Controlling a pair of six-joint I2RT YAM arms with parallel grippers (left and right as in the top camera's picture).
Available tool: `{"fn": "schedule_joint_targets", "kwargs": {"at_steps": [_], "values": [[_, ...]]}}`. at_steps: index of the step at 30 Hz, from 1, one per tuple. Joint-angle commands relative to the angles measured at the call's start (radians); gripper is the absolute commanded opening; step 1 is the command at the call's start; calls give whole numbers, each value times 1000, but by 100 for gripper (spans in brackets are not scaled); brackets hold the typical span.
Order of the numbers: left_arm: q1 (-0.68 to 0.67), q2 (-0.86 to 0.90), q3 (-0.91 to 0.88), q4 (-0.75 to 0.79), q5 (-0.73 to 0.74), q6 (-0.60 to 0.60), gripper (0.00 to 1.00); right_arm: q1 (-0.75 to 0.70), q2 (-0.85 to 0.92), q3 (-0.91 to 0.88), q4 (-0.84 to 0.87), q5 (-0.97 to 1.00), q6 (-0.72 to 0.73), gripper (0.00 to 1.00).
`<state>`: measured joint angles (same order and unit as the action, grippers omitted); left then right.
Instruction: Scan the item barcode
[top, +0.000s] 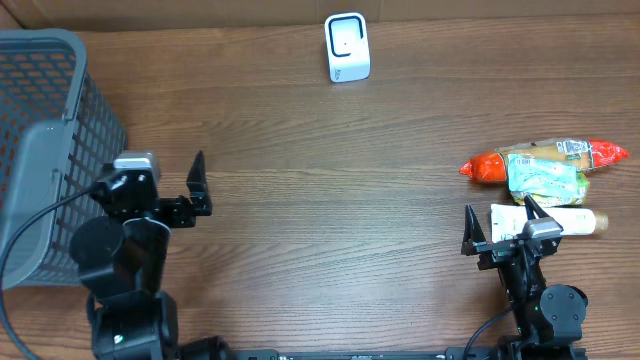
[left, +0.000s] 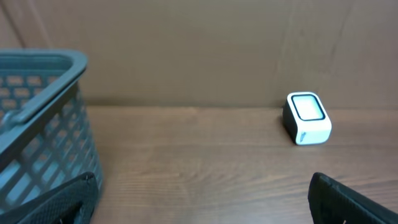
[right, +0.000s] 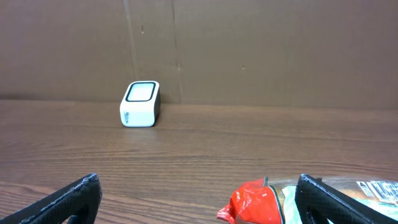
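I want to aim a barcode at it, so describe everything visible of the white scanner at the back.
The scanner is a small white box, plastic-looking, with rounded corners, dark sides and a dark-framed pale window on its face. It stands alone near the far edge of the table; nothing else touches it.

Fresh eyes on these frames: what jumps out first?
The bright heap of red, green and white packaged items at the right edge of the table, just ahead of the open right gripper. Next the small white scanner standing alone at the far middle, and the big grey mesh basket at the left edge beside the open left gripper.
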<state>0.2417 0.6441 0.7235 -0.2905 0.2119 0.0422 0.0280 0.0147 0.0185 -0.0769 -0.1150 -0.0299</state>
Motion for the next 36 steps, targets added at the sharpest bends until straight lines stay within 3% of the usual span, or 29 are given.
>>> {"fn": "schedule_joint_targets", "kwargs": {"at_steps": [1, 8, 36], "values": [[-36, -17, -90, 98, 58, 124, 100, 5, -12, -11, 4, 10, 0, 100], [-94, -62, -274, 324, 40, 201, 100, 5, -12, -11, 4, 10, 0, 100], [-95, -557, -705, 318, -115, 205, 99, 5, -12, -11, 4, 10, 0, 100]]}}
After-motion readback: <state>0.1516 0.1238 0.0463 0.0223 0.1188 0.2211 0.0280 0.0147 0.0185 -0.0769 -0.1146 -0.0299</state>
